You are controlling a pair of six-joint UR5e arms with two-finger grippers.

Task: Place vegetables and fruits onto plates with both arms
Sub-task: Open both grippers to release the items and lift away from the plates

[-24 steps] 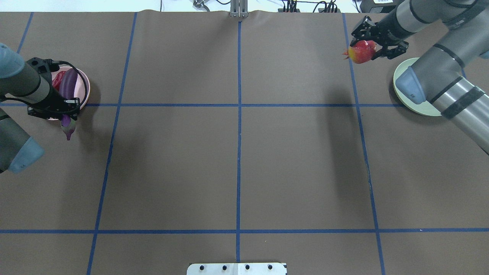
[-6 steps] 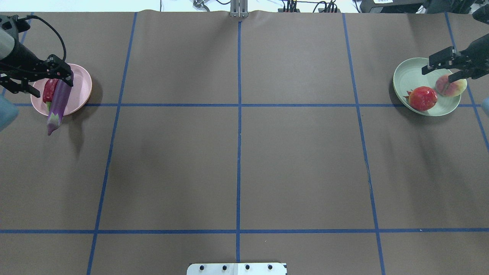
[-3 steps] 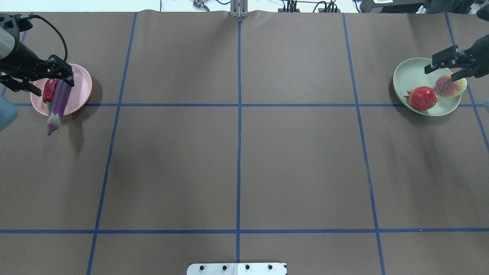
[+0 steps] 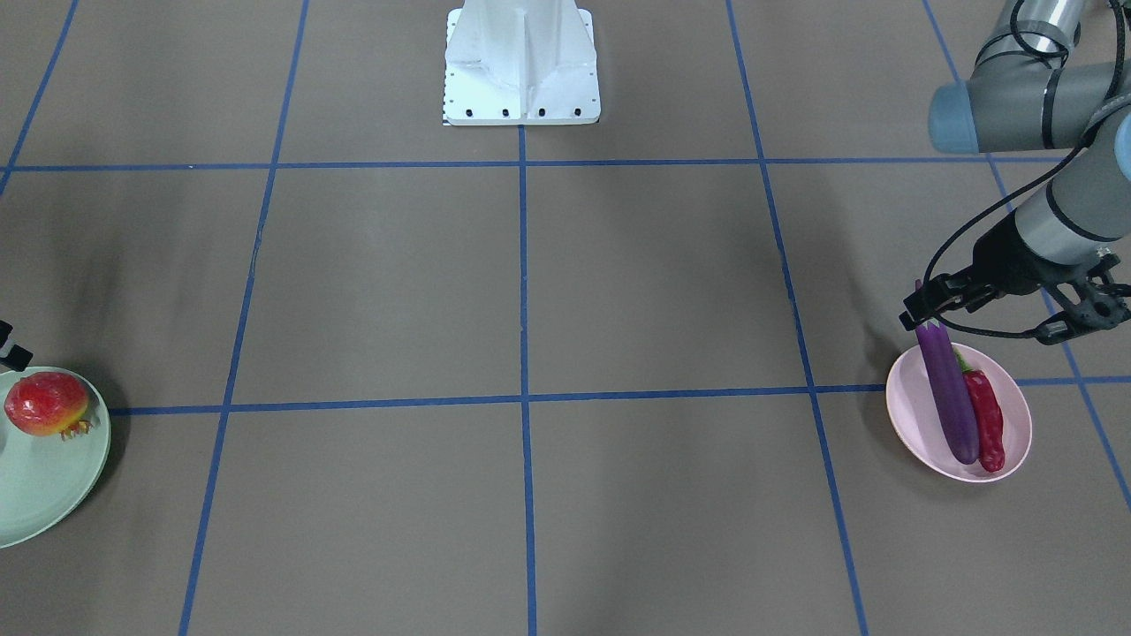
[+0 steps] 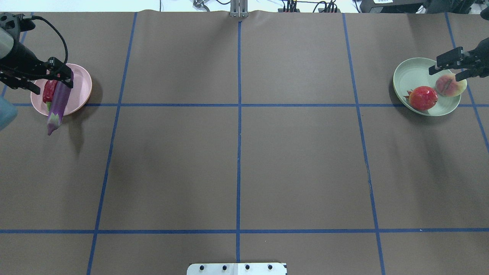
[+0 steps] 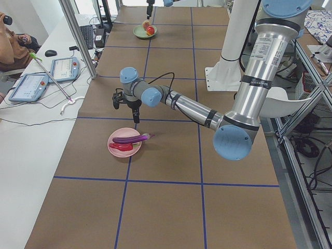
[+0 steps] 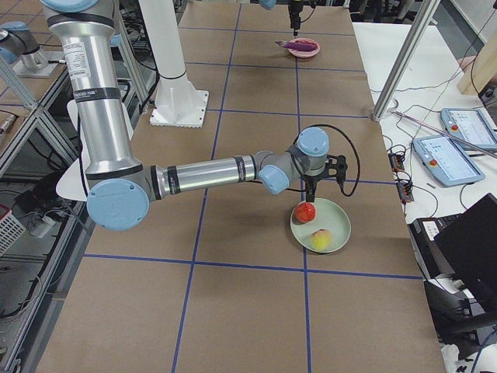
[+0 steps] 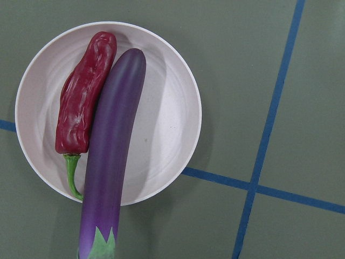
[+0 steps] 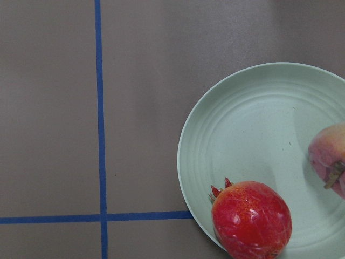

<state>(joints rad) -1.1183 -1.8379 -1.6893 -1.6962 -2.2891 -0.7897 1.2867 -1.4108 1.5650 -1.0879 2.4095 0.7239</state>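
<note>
- Produce is all on plates, so I judge the placing done; only pulling the arms back towards the white base (image 4: 521, 62) seems left.
- Vegetables: the pink plate (image 5: 82, 82) sits far out on the base's left. The eggplant (image 5: 59, 101) and the chili pepper (image 5: 49, 91) lie on it side by side, touching.
- The eggplant is longer than the plate. Its rounded end rests inside, and its pale cap pokes out over the rim on the side nearer the base. It looks settled, though it could roll if nudged.
- Fruit: the green plate (image 5: 410, 74) sits far out on the base's right. The pomegranate (image 5: 423, 98) lies near the rim closest to the base, with the peach (image 5: 450, 86) just beside it, further out.
- The left gripper (image 4: 981, 325) hangs above the near edge of the pink plate with its jaws spread wide, holding nothing. Its fingertips are well above the eggplant, not touching it.
- The right gripper (image 5: 445, 74) hovers over the green plate above the peach, also spread and empty. Both fruits rest on the plate.
</note>
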